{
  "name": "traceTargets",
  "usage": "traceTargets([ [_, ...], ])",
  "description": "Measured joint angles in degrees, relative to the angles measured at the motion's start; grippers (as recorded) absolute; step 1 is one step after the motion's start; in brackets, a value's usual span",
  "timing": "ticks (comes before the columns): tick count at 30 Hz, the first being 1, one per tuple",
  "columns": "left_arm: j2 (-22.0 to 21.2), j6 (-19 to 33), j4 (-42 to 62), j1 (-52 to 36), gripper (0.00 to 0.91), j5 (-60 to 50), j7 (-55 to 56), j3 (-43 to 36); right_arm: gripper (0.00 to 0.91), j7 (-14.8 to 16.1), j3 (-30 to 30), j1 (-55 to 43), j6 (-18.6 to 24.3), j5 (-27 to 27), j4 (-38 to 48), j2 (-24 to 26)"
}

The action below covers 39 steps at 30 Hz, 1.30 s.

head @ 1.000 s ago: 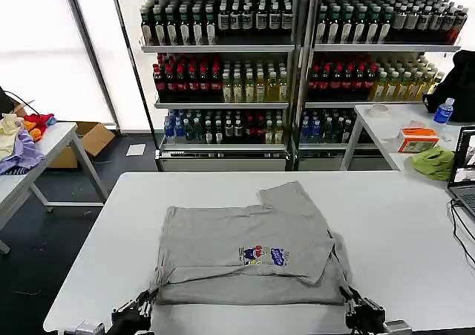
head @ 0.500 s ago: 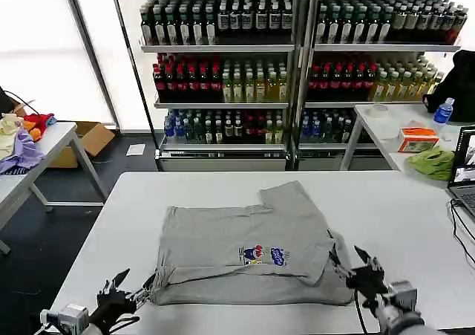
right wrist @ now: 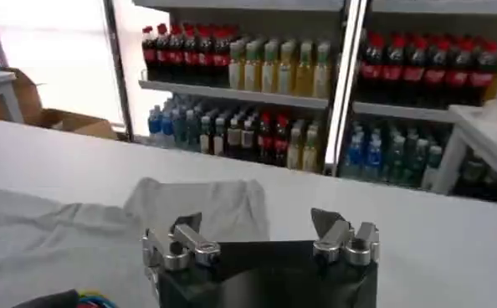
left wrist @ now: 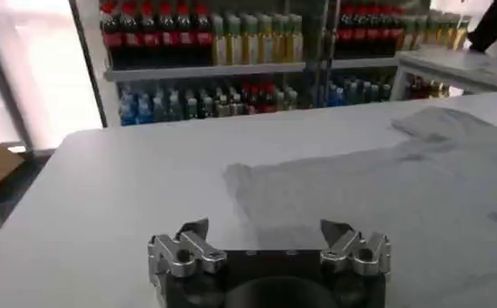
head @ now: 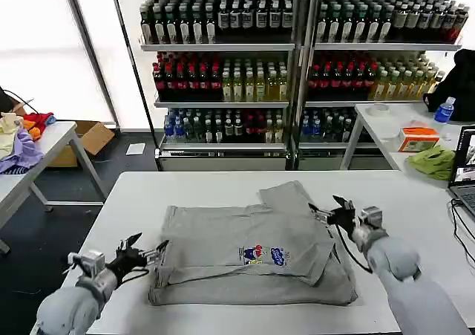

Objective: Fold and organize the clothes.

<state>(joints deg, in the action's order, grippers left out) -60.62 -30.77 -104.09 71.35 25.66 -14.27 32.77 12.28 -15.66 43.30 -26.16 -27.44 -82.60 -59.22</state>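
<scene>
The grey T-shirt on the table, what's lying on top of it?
Nothing rests on the grey T-shirt; only its own folded-over layer, cartoon print up. Both open hands, left hand and right hand, hover at its edges. Anything under it is hidden.

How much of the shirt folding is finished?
Partly done: the grey T-shirt lies folded over on the white table, with one sleeve poking out at the back. Right now the left gripper and right gripper hover open beside it, holding nothing. More folding looks left.
</scene>
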Motion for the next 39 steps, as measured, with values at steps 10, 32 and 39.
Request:
traceTargets([
  [10,0.9,1.1,15.5,-15.2,0.907,2.5,-0.8,-8.5,0.907,2.4,6.8,-12.2,0.3,0.2,15.8,-4.3],
  [32,-0.7,2.1,25.2,-23.8,0.010,3.6,-2.2,-15.2,0.000,2.2,10.5,-15.9,0.0,-0.7,22.8,-7.6],
  [39,-1.0,2.8,25.2,-22.7,0.010,3.5,-3.0,-15.2,0.000,1.7,10.1,-15.3,-0.1,-1.2,22.4,-8.4],
])
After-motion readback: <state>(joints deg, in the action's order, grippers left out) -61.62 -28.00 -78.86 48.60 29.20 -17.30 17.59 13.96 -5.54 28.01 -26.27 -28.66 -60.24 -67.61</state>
